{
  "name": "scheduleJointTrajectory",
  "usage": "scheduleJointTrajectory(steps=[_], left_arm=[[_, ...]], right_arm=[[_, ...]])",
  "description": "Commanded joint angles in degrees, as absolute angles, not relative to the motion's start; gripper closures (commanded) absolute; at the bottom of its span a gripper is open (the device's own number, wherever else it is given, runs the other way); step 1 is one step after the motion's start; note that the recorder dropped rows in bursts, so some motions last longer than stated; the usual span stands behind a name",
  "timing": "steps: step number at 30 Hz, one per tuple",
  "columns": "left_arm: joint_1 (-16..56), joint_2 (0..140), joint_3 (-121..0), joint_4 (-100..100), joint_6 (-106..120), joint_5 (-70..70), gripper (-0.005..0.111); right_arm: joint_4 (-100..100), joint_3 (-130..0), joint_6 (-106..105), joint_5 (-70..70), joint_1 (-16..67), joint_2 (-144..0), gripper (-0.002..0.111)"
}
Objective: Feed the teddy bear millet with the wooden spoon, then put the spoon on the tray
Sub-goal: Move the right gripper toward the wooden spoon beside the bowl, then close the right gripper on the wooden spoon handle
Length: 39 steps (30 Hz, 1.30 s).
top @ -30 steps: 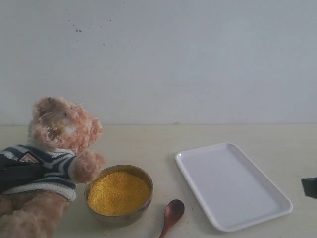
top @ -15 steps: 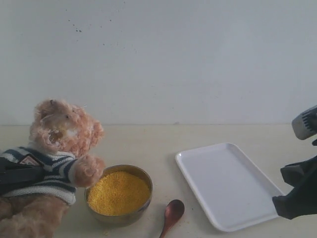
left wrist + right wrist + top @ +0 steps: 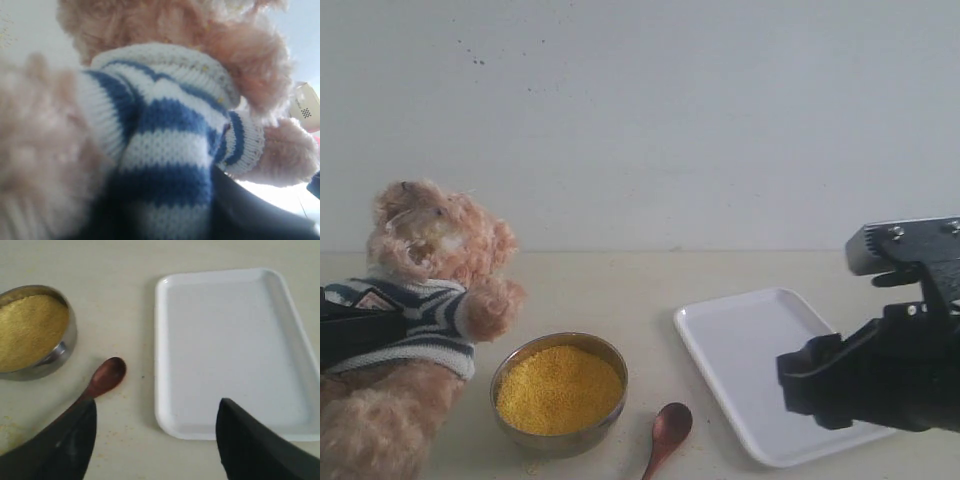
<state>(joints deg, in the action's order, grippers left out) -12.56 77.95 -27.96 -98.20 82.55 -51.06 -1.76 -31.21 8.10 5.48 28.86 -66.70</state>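
The teddy bear (image 3: 430,250) in its striped shirt leans at the left, and my left gripper (image 3: 355,342) is shut on its body at the shirt (image 3: 165,115). Beside its paw stands a steel bowl (image 3: 605,420) heaped with yellow millet (image 3: 558,388). The wooden spoon (image 3: 668,428) lies on the table between the bowl and the white tray (image 3: 740,340), its handle running off the front. My right gripper (image 3: 840,385) hangs open over the tray's near right part. In the right wrist view the spoon (image 3: 102,379) lies by one finger, with the tray (image 3: 230,340) and millet (image 3: 27,330) beyond.
A plain pale wall rises behind the cream table. Loose yellow grains (image 3: 115,432) are scattered on the table around the spoon. A small white object with a checker mark (image 3: 306,106) shows past the bear's paw in the left wrist view.
My right arm has come in from the right edge, leftward over the tray. The bear has shifted left and its paw has lifted off the bowl's rim.
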Motion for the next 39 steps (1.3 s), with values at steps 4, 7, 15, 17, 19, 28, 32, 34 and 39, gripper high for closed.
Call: scheduleJointTrajectory(steps=[4,7,15,17,19,28,32,34,39], left_arm=[[-12.7,77.5,-28.9,-99.9,82.1,-51.9,0.103],[-12.7,77.5,-28.7,-99.9,82.1,-51.9,0.103],[-12.7,77.5,-28.6,-99.9,82.1,-51.9,0.103],[-12.7,77.5,-28.6,-99.9,82.1,-51.9,0.103],[-12.7,77.5,-28.6,-99.9,82.1,-51.9,0.103],[-12.7,77.5,-28.6,-99.9,82.1,-49.4,0.103],[-12.7,77.5,-28.6,-99.9,82.1,-49.4,0.103],[-12.7,77.5,-28.6,-99.9,82.1,-49.4,0.103],[-12.7,77.5,-28.6,-99.9,82.1,-49.4,0.103]], right_arm=[[-2.0,-31.5,6.5,-9.8,42.0,-72.7,0.043],[-2.0,-31.5,4.4,-19.8,43.4,-76.8,0.043],[-0.7,-37.5,-11.0,-3.6,43.1,-83.7,0.07],[-0.7,-40.8,-15.0,2.9,42.2,-85.0,0.083],[-0.7,-44.7,-14.9,7.4,40.9,-86.0,0.097],[9.2,-62.8,10.6,41.6,35.5,-95.3,0.108],[9.4,-68.0,10.6,52.5,39.3,-101.3,0.108],[9.4,-69.1,10.6,50.9,42.4,-102.6,0.108],[9.4,-69.3,13.6,39.7,48.0,-103.3,0.104]])
